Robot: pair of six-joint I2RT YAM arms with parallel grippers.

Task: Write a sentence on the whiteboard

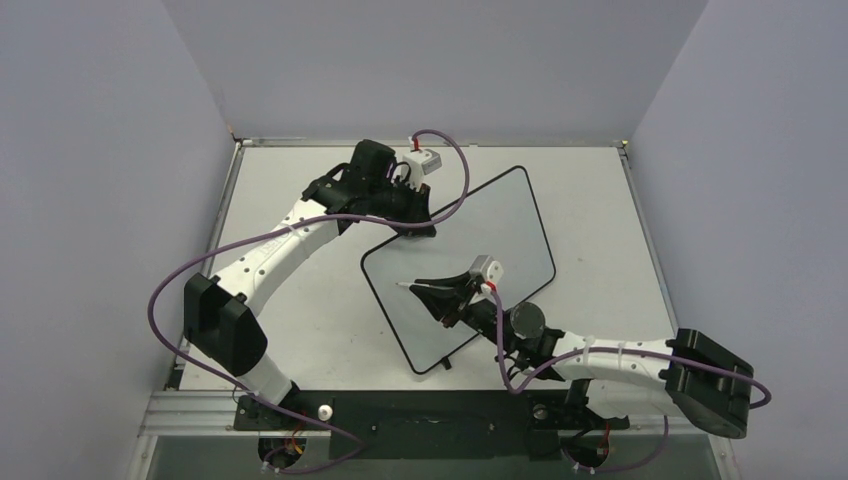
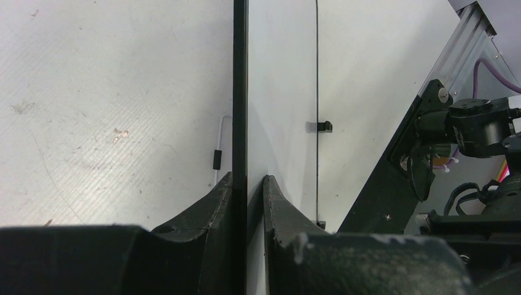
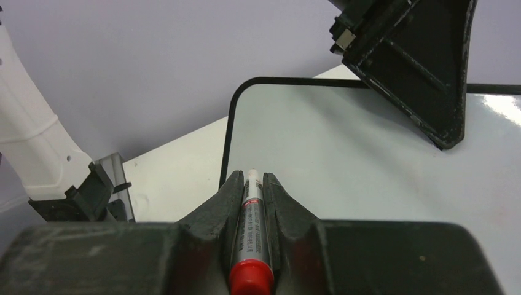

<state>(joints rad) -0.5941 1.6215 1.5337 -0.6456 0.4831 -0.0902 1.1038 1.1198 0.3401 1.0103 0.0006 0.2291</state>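
Note:
The whiteboard (image 1: 490,235) is glossy white with a thin black rim and sits turned at an angle on the table. No red lettering shows on it. My left gripper (image 1: 420,226) is shut on the board's far-left rim; in the left wrist view the rim (image 2: 240,92) runs between the fingers of that gripper (image 2: 247,181). My right gripper (image 1: 418,288) is shut on a silver marker (image 3: 252,224) with a red end. Its white tip (image 1: 402,285) points at the board's left part (image 3: 344,166). I cannot tell if it touches the surface.
The matte white tabletop (image 1: 300,330) surrounds the board. A small clip (image 2: 321,126) sits on the board's edge. A thin wire piece (image 2: 219,150) lies beside the rim. Grey walls close three sides, and an aluminium rail (image 1: 200,405) runs along the near edge.

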